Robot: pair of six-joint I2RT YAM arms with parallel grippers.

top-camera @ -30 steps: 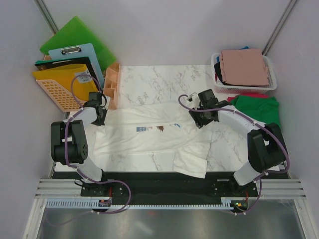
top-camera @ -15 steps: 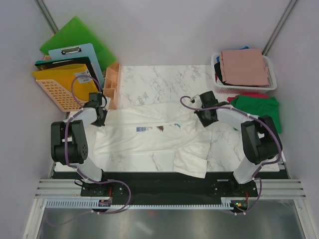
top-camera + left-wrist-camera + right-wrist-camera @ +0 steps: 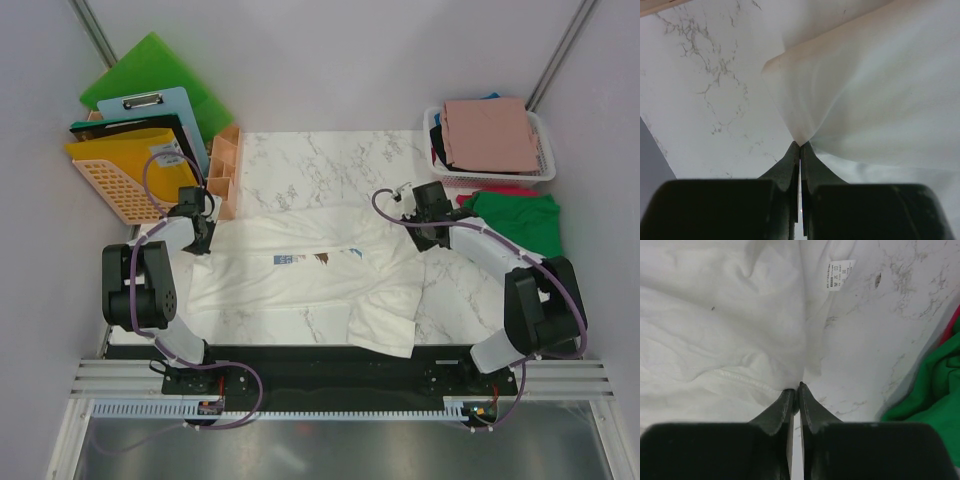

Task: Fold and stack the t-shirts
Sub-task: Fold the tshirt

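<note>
Your right hand (image 3: 796,389) has slid outward to the right edge of the white t-shirt (image 3: 300,275) and pinched shut on the cloth. Your left hand (image 3: 800,146) grips the opposite edge, so the shirt, spread on the worktop (image 3: 320,160), can likely be stretched flat for folding.

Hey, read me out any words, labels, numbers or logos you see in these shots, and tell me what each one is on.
The care label at the edge of the cream-white t-shirt: rows of print, too small to read.
The chest print on that t-shirt: blue and brown marks, too small to read.
No other text shows.
</note>
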